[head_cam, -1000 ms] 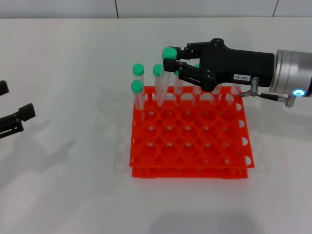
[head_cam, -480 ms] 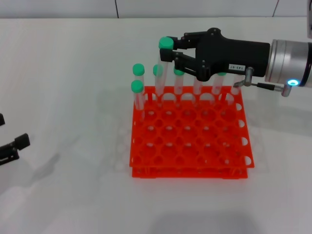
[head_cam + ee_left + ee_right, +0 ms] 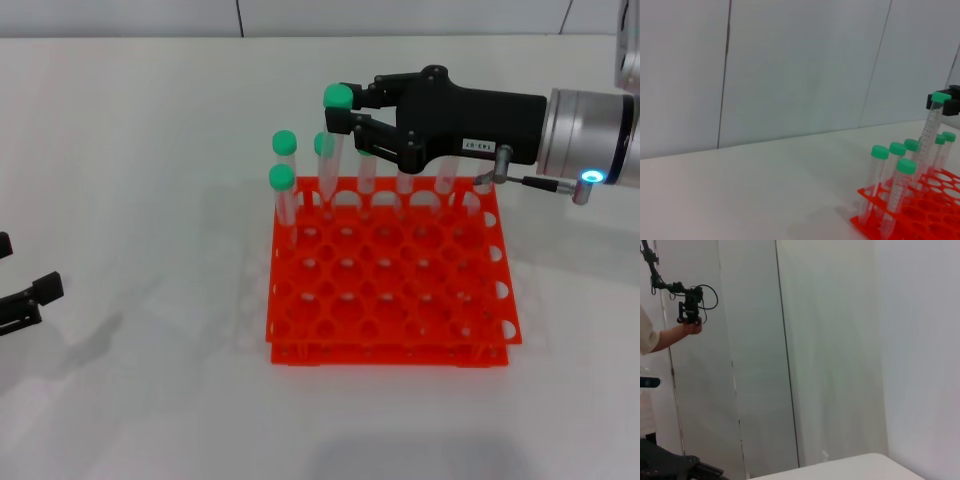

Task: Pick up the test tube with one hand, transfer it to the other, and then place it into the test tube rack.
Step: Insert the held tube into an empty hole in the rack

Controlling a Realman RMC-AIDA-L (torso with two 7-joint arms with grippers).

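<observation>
I had my right fingers [image 3: 345,108] clenched on the test tube [image 3: 335,140] just under its green cap, its body hanging below them toward the back row of the test tube rack [image 3: 390,275] on the desk [image 3: 150,150]. I judged this the placing step. Next I needed the rounded tip centred over a free hole before lowering. My left fingers [image 3: 25,300] sat well off to the side, and they were open.
</observation>
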